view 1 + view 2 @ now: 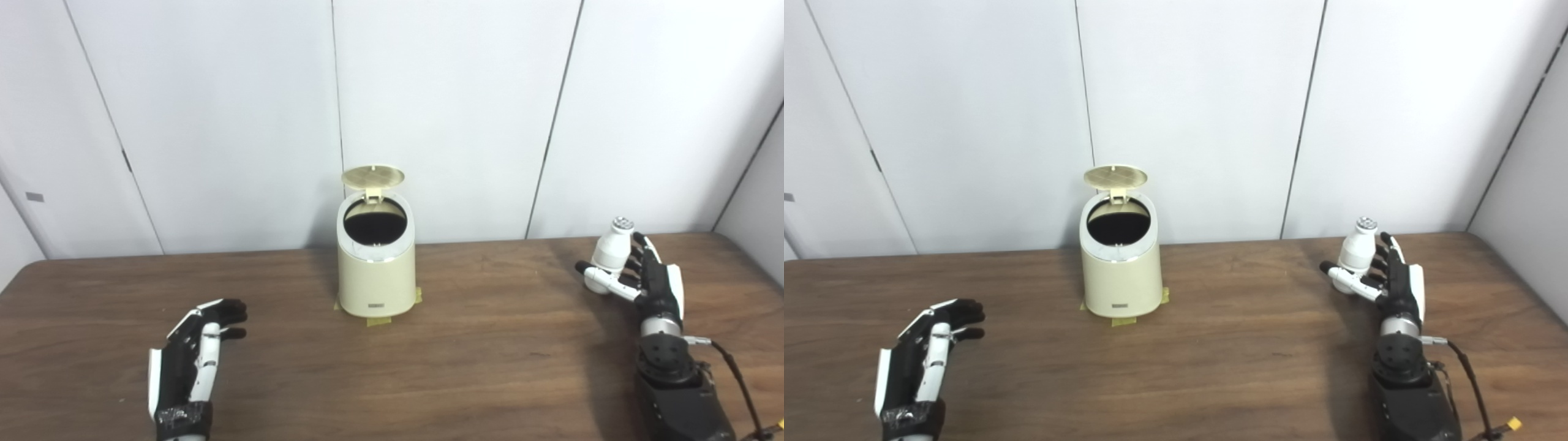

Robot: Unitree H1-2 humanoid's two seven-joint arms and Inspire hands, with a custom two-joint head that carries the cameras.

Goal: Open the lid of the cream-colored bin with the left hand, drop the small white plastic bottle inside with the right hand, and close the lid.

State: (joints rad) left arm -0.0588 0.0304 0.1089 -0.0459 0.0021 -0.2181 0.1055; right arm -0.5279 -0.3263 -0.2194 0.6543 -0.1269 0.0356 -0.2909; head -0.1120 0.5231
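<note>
The cream-colored bin [375, 278] stands at the middle back of the wooden table [490, 355], fixed with tape at its base. Its round lid [373, 176] is tipped up and back on its hinge, so the dark opening shows. The small white plastic bottle [612, 248] with a silver cap stands upright at the far right. My right hand [650, 283] is right against it: the thumb crosses in front of the bottle's base, and the fingers stand straight along its right side. My left hand [197, 346] hovers mostly closed and empty above the table at the near left, well apart from the bin.
White wall panels [453, 110] rise just behind the table's back edge, close behind the bin. A cable [732, 367] trails from my right wrist toward the near right corner. Bare wood lies between the bin and each hand.
</note>
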